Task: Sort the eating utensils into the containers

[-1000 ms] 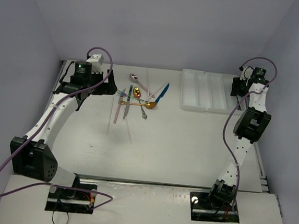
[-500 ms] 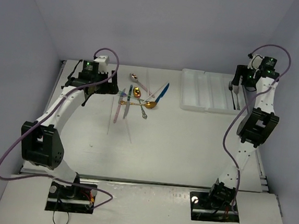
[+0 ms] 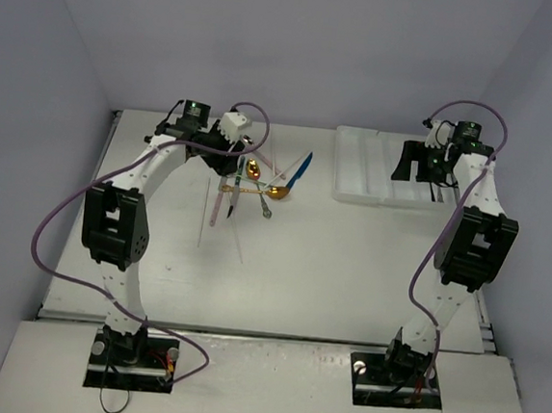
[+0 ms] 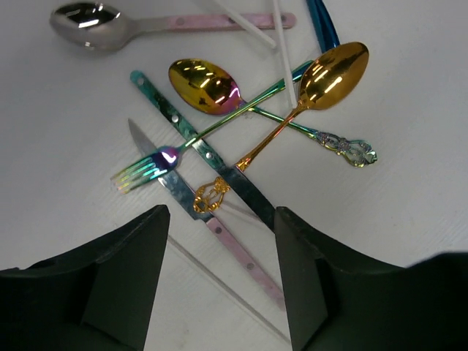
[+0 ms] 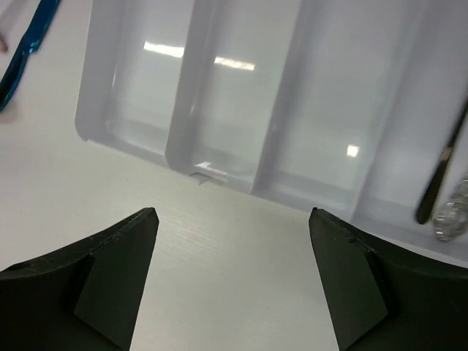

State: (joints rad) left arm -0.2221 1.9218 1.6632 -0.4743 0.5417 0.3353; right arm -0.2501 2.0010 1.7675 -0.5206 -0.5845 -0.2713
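Your left pincer [image 4: 219, 219] hangs over the heap of utensils [image 3: 254, 180], which lies at about 11 o'clock from the middle of the table [image 3: 328, 269]. Its fingers [image 4: 124, 278] stand moderately apart with nothing between them. In the left wrist view, a teal-handled knife [image 4: 191, 141] and a pink-handled knife [image 4: 234, 245] lie roughly parallel, running from 10 o'clock to 4 o'clock. A rainbow fork [image 4: 142, 170] crosses them, tines toward 8 o'clock. A gold spoon [image 4: 335, 66] has its bowl at 1 o'clock and its ornate handle end over the pink-handled knife. A rainbow-gold spoon [image 4: 203, 85] sits just above the crossing, and a pink-handled silver spoon [image 4: 91, 22] lies apart at 11 o'clock. Pale sticks [image 4: 281, 44] and a blue utensil [image 4: 322, 22] reach in from 12 o'clock. Your right pincer [image 5: 232, 216] is spread wide and empty over bare table, just beside the near wall of the white tray [image 5: 183, 146], at 1 o'clock in the top view. Two slim metal utensils [image 5: 439, 175] lie in the tray's compartment at 3 o'clock of the right wrist view.
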